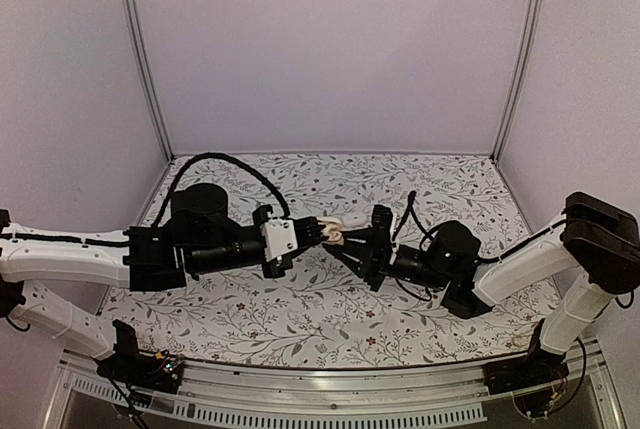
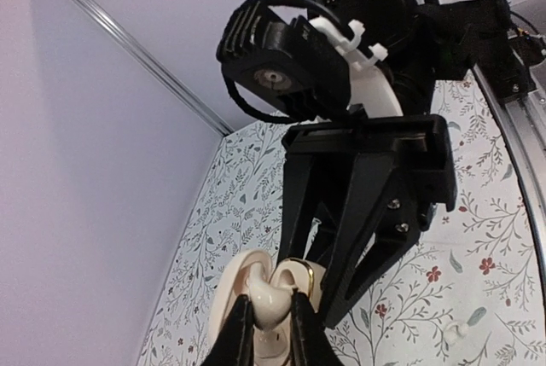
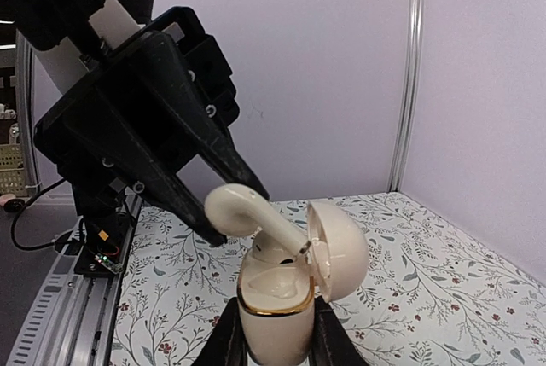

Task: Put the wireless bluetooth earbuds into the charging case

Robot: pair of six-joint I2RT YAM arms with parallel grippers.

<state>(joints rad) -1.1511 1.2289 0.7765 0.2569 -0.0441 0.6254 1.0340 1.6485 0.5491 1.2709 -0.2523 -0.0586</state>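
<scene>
The charging case [image 3: 273,315] stands upright between the fingers of my right gripper [image 3: 277,342], which is shut on its body. Its lid [image 3: 339,251] hangs open to the right, and a gold rim runs round the mouth. My left gripper [image 2: 270,306] is shut on one earbud [image 2: 271,310], a glossy white piece. In the right wrist view that earbud [image 3: 247,212] hovers tilted over the case, with its stem tip at the mouth beside the lid. The near socket shows bare. A white rounded shape fills the far one. Both grippers meet mid-table [image 1: 337,235].
The flowered cloth [image 1: 300,319] covers the table inside white walls with metal corner posts [image 3: 415,67]. A small white piece [image 2: 455,330] lies on the cloth under the right arm, too small to identify. A metal rail [image 1: 330,384] runs along the near edge.
</scene>
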